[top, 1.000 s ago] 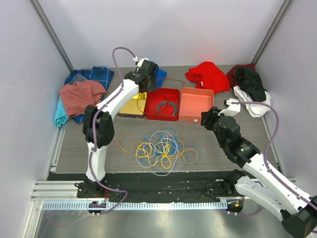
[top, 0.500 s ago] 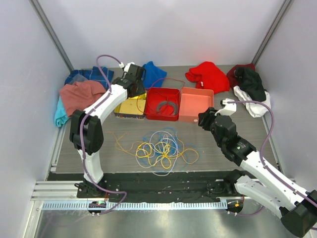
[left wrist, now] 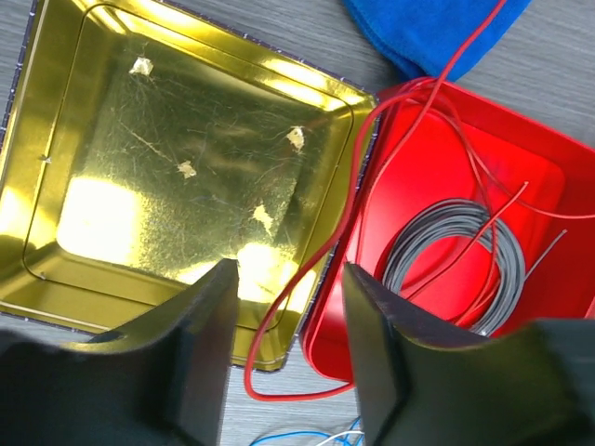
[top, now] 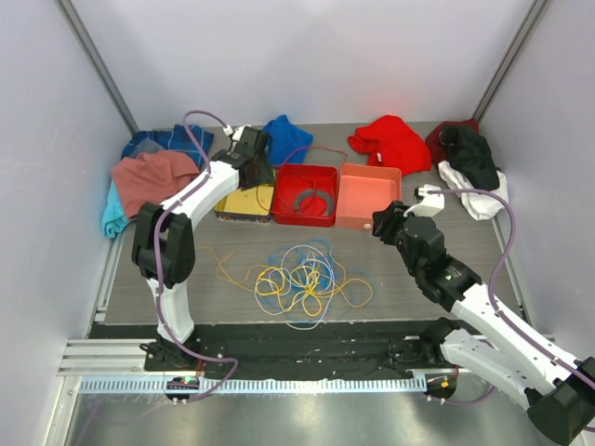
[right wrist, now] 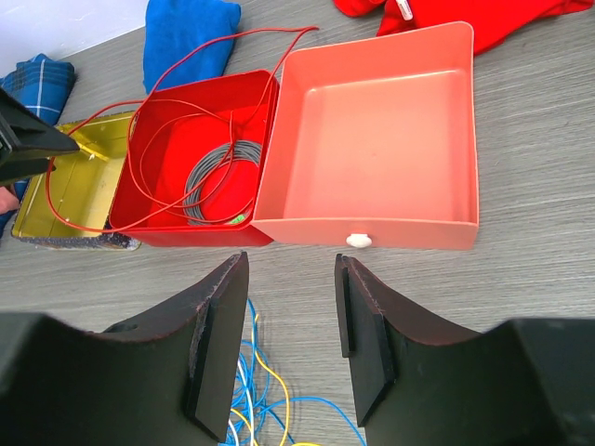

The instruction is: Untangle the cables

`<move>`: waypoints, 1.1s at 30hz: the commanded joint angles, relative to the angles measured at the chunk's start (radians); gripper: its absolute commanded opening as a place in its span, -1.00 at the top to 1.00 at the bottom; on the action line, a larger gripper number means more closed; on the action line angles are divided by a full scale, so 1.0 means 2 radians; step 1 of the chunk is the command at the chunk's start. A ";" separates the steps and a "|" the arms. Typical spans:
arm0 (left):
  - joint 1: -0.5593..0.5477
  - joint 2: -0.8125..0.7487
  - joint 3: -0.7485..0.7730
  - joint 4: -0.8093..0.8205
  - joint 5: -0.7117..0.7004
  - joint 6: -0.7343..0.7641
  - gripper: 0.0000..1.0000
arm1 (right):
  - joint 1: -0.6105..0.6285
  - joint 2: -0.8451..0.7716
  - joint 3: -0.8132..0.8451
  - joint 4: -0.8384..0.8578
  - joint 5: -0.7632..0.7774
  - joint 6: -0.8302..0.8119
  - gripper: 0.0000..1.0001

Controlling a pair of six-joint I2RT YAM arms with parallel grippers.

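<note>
A tangle of yellow, blue, white and orange cables (top: 302, 279) lies on the table's front middle; its edge shows in the right wrist view (right wrist: 249, 400). A red cable (left wrist: 311, 274) loops out of the red tray (left wrist: 548, 149) over the gold tin (left wrist: 167, 158) and onto the table; it also shows in the right wrist view (right wrist: 232, 42). My left gripper (top: 262, 173) (left wrist: 286, 274) is open and empty, above the border of tin and tray. My right gripper (top: 376, 223) (right wrist: 290, 269) is open and empty, in front of the salmon box (right wrist: 409, 232), right of the tangle.
A grey coiled ring (left wrist: 456, 251) lies in the red tray (top: 302, 221). The salmon box (top: 358, 223) is beside it. Cloths lie along the back: plaid and pink (top: 153, 177), blue (top: 286, 135), red (top: 390, 139), black and white (top: 469, 158).
My left arm has shifted a little left over the tin and red tray. My right gripper has shifted slightly left.
</note>
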 commanded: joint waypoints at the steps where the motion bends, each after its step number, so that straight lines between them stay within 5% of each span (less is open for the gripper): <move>1: 0.009 0.000 -0.010 0.023 0.014 -0.009 0.10 | 0.002 0.001 0.003 0.020 0.001 0.003 0.00; 5: 0.009 -0.009 -0.027 0.040 0.022 -0.014 1.00 | 0.003 0.000 0.002 0.021 0.004 0.002 0.00; 13: -0.018 -0.020 0.021 0.046 0.031 -0.004 1.00 | 0.003 0.005 0.001 0.027 -0.002 0.004 0.00; 20: -0.070 0.057 0.121 0.038 0.041 -0.003 1.00 | 0.002 0.003 0.002 0.022 -0.001 0.005 0.00; 33: -0.082 0.160 0.148 0.035 0.006 0.003 1.00 | 0.003 -0.002 0.002 0.014 0.001 -0.003 0.00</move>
